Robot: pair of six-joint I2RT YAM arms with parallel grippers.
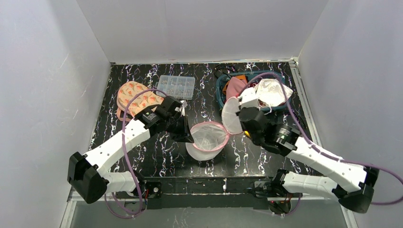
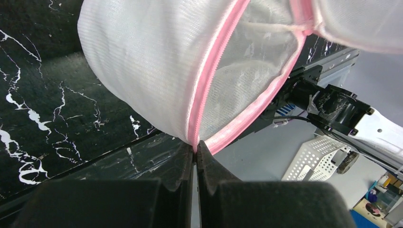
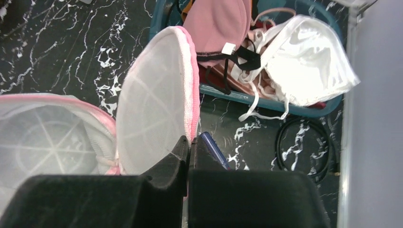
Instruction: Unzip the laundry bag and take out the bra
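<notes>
The laundry bag (image 1: pixel 205 141) is a round white mesh tub with pink zipper trim, standing at the table's middle with its mouth open. Its round lid (image 1: pixel 230 116) is flipped up to the right. My left gripper (image 1: pixel 189 138) is shut on the bag's pink zipper rim (image 2: pixel 204 90) on the left side. My right gripper (image 1: pixel 236 130) is shut on the pink edge of the lid (image 3: pixel 152 104). Inside the bag (image 3: pixel 47 137) no bra shows, only the mesh walls and bottom seams.
A teal basket (image 1: pixel 220 92) at the back right holds a pink bra (image 3: pixel 216 23) and a white bra (image 3: pixel 309 61). A clear plastic box (image 1: pixel 176 87) and an orange-patterned fabric piece (image 1: pixel 135 97) lie back left. A blue pen (image 3: pixel 214 149) and black cable (image 3: pixel 304 147) lie near the lid.
</notes>
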